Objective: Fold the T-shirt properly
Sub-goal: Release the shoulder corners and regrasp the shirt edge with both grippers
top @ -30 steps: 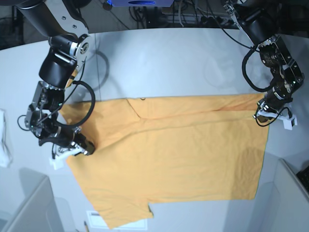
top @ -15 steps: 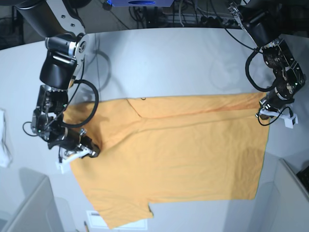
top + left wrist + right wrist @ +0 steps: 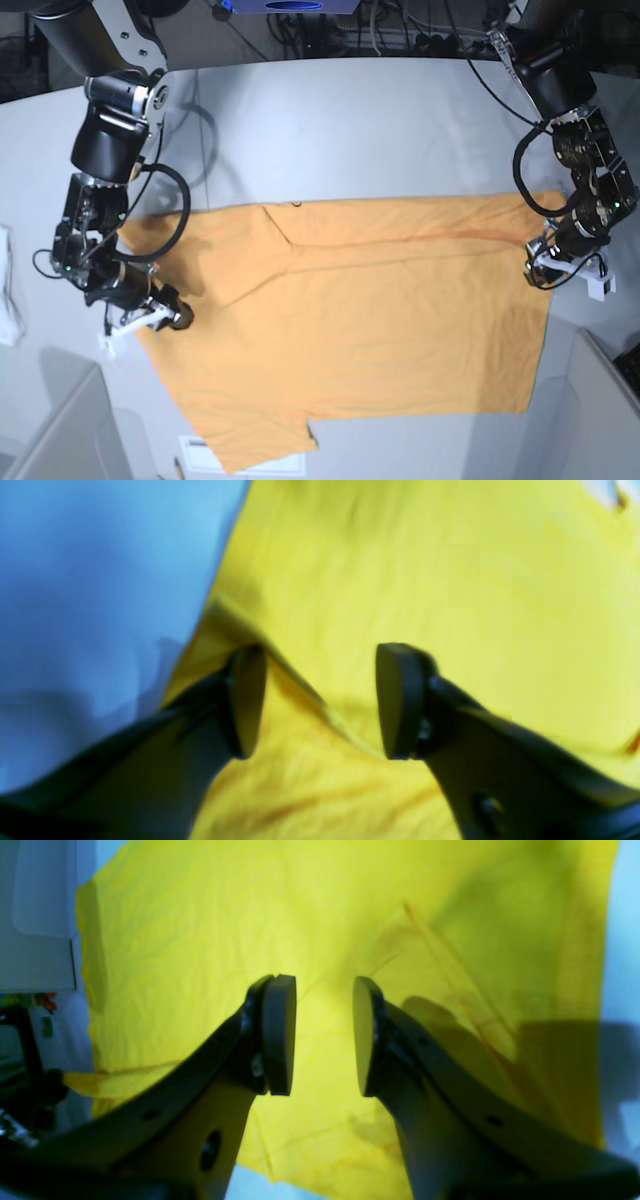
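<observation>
I see the shirt (image 3: 350, 320) spread flat mid-frame. My left gripper (image 3: 320, 702) gapes over a ridge at its edge, right gripper (image 3: 324, 1035) parted, both empty. Lifting carelessly could snag cloth and spoil the fold.

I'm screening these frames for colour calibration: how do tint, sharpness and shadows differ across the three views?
Base view: sharp, T-shirt apricot on a grey table. Left wrist view: blurred, shirt reads yellow, table blue, open left gripper soft-edged. Right wrist view: sharper, same yellow cast, right gripper shadow darkening the cloth.
</observation>
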